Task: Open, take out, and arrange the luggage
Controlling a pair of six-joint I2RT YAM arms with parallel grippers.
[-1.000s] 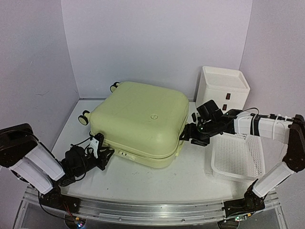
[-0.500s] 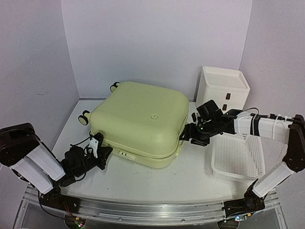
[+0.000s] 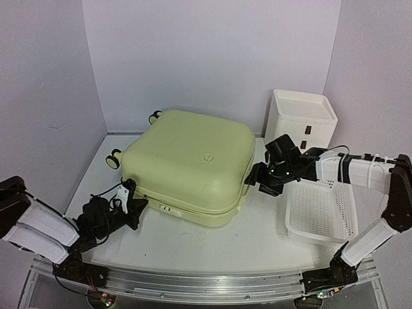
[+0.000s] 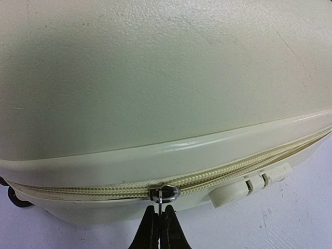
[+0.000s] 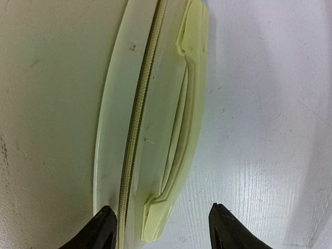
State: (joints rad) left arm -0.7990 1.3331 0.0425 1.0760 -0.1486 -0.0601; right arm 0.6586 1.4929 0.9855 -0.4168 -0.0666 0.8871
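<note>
Left wrist view. Item: luggage, pale yellow-green hard shell, lying flat on the table, filling the frame directly ahead of the left gripper.
- Zip seam across the side wall, just above the fingertips.
- Zipper pull at the fingertips, its thin metal tab pinched between them. Jaws pressed together on that tab, no gap showing.
- Cream lock block on the same seam, just right of the pull.

Right wrist view. Right gripper spread wide, holding nothing.
- Lower end of the moulded side handle between the fingers.
- Zip line ahead of the left finger, bare table ahead of the right one.

Top external view. Case set between the two grippers: left one at its near-left corner, right one at its right side.
- Caster wheels on the far-left edge, away from both.
- White basket beneath and in front of the right arm, white drawer box beyond it.

Handling, as judged.
- Shell stiff, smooth and probably slippery.
- Too broad for either jaw to span, and bulky enough to slide rather than lift.
- Holds worth using: the pull tab for running the zip, the side handle for steadying, the lid rim once the seam is free.
- Tab small and thin, apt to slip out if drawn off the line of the seam.
- Rounded corners likely to drag on the slider.
</note>
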